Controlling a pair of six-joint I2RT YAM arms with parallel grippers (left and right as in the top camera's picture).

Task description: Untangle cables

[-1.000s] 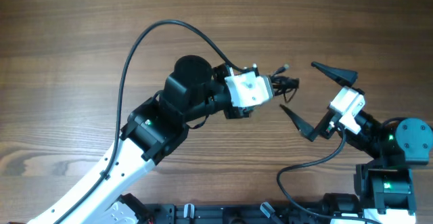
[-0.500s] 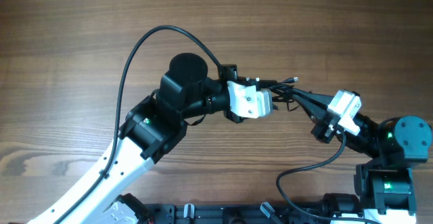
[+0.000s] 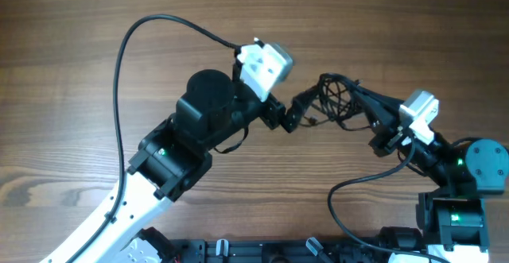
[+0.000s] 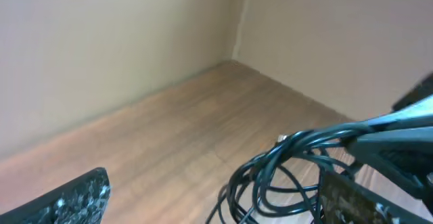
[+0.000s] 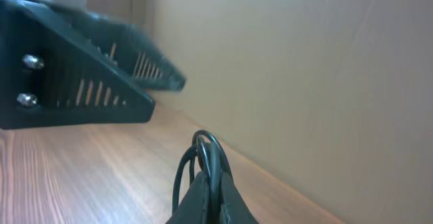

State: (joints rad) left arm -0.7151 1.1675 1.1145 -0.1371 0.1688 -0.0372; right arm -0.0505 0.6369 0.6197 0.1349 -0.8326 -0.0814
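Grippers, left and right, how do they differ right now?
The left gripper is open, its fingers spread wide in its wrist view; the right gripper is shut on the cables. The left gripper grips nothing, with the cable loops only near one of its fingers; the right gripper has the loops hanging down from its closed tips. Both have black fingers and meet at the same bundle.

A brown wood-grain worktop point(image 3: 71, 72) spreads out bare and wide. Plain beige walls point(image 4: 101, 41) stand along its far edges, meeting at one corner.
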